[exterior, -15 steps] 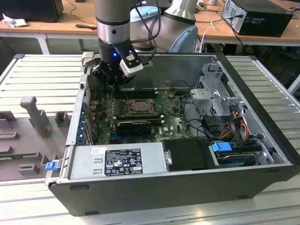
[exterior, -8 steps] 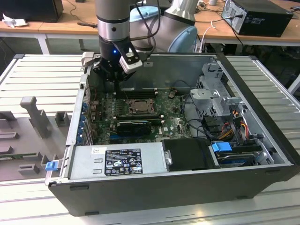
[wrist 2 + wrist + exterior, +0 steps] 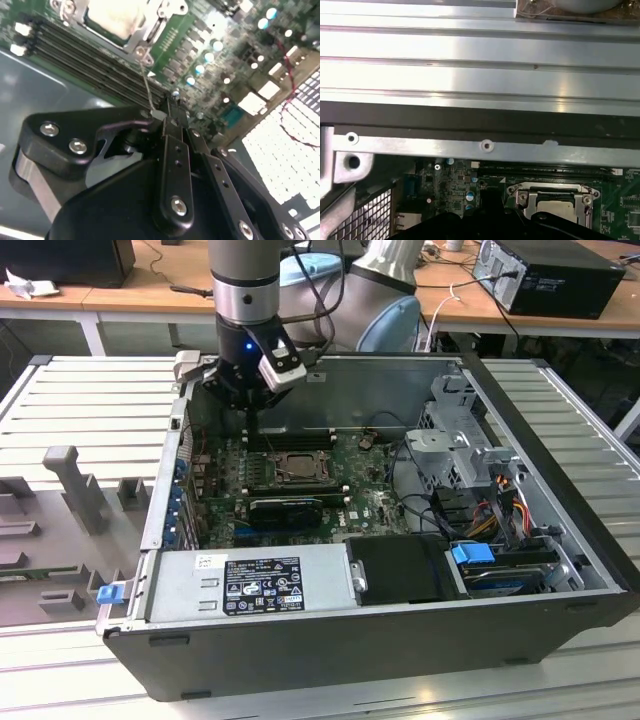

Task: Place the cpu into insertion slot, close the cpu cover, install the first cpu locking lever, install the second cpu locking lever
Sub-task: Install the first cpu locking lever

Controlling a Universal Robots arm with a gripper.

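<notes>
Cpu, the small pale silver-grey square chip (image 3: 116, 17), sat in the square dark insertion slot (image 3: 272, 470), left of centre in the exterior view, under the thin silvery framed cpu cover (image 3: 547, 189). The black claw (image 3: 167, 112) was closed, apparently pinching the end of a thin silver wire locking lever (image 3: 148, 85) beside long black memory slots (image 3: 90, 55). With so shallow a pinch, the springy wire could slip free and snap back.

The cpu (image 3: 112, 17) and cpu cover (image 3: 150, 32) are cut off by the frame edge in the second wrist view and partly hidden by the gripper in the first, and the locking lever (image 3: 148, 85) loses its tip inside the pinching gripper (image 3: 167, 111), whose body masks part of the motherboard (image 3: 235, 65).
</notes>
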